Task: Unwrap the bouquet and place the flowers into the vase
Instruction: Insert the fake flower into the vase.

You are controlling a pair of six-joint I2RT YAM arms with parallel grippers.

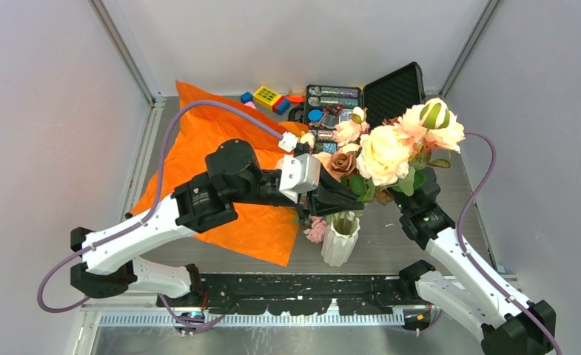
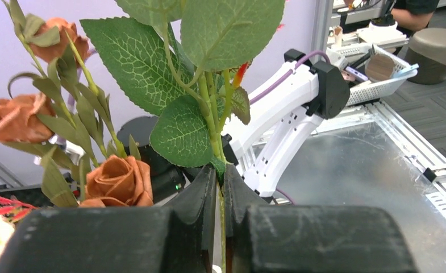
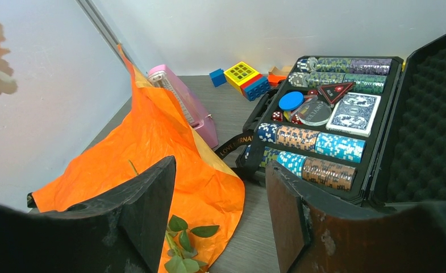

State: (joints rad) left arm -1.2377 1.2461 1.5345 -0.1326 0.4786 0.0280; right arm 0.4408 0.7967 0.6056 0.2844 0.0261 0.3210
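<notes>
Flowers (image 1: 382, 154) were held by thin stems (image 2: 212, 122) in the closed left gripper (image 2: 220, 190) — light, top-heavy, judged best gripped low; vase (image 1: 340, 238) just below. Right gripper (image 3: 219, 199) was seen wide, empty.

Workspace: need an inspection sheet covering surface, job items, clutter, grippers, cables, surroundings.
surface: grey table, orange paper spread on its left side.
job's things: flowers unwrapped, bunched over the vase; vase upright; one pink bloom lying beside it.
clutter: open poker chip case, toy blocks, pink metronome-shaped object, black ribbon.
grippers: left gripper shut on the flowers' stems; right gripper open, holding nothing.
cables: purple cable along each arm, no snag seen.
surroundings: plain enclosure walls, metal frame.
</notes>
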